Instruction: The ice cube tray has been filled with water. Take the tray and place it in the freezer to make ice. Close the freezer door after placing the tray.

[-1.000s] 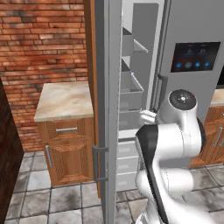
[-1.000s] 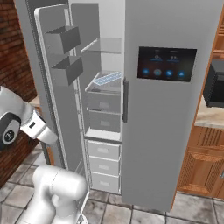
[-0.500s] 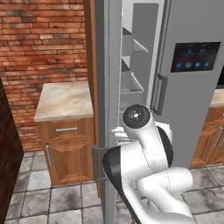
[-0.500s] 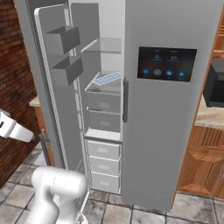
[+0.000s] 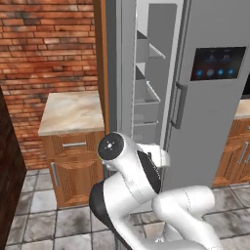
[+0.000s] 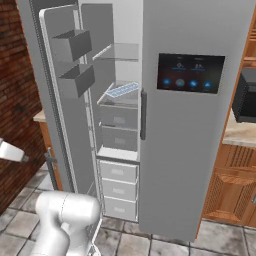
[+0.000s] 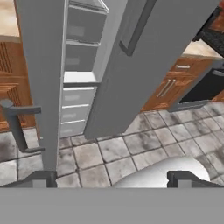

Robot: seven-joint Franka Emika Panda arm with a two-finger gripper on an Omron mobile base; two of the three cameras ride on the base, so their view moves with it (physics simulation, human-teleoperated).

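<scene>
1. Jaws spread wide and hold nothing: in the hand view the gripper (image 7: 111, 177) shows its two dark tips far apart at the bottom edge, over tiled floor (image 7: 144, 144). The freezer door (image 7: 39, 65) stands edge-on to the left, its bar handle (image 7: 15, 124) on the near left. The pale drawers (image 7: 72, 109) lie beyond, to the right of the door edge.

2. Left base view: the freezer (image 5: 146, 93) stands open, its shelves visible between the swung-out door (image 5: 122, 73) and the closed display door (image 5: 219, 88). The arm's elbow (image 5: 114, 146) folds low in front of the opening. A wooden cabinet (image 5: 73, 146) with a stone top stands to the left.

3. Right base view: the ice cube tray (image 6: 122, 90) rests on a middle shelf inside the freezer, above two grey bins (image 6: 120, 117), with its long axis running diagonally from near left to far right. Placement appears complete.

4. Judgement: closing remains. The door hangs open to the left, so the push must go against its outer face, which lies left of the jaws.
</scene>
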